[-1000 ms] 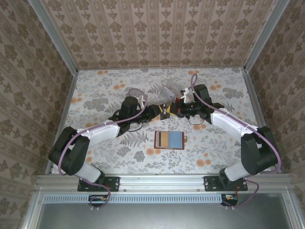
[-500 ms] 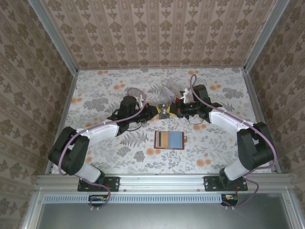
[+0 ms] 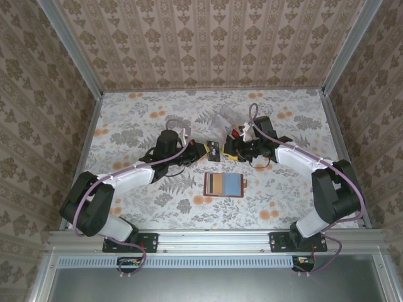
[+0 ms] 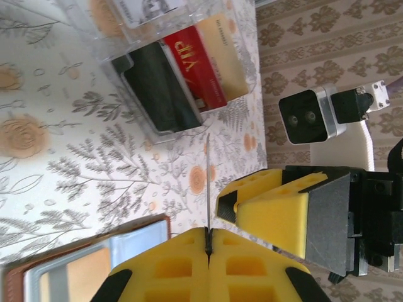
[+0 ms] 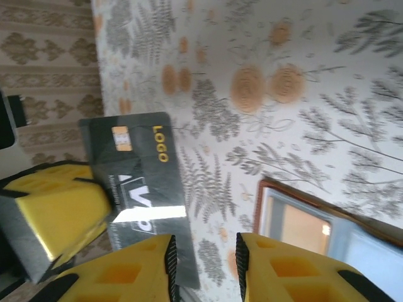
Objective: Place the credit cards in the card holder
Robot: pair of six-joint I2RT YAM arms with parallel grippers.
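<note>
A dark grey credit card (image 5: 135, 170) with a gold chip and "LOGO" print hangs above the table, pinched at one edge by my left gripper (image 4: 208, 236), which is shut on it. It is edge-on in the left wrist view, a thin line (image 4: 208, 182). My right gripper (image 5: 204, 258) stands open beside that card, one corner of the card lying just beyond its fingertips. From above, both grippers (image 3: 206, 150) (image 3: 230, 151) face each other over the card (image 3: 215, 150). The brown card holder (image 3: 224, 184) lies open and flat just in front of them.
A clear plastic case (image 4: 132, 53) behind the grippers holds a red VIP card (image 4: 200, 69) and a black card (image 4: 157, 85). It sits at the back centre (image 3: 221, 119). Aluminium rails edge the floral table.
The left gripper has shut on the grey card. The right gripper, which held the card before, has opened and let it go.
</note>
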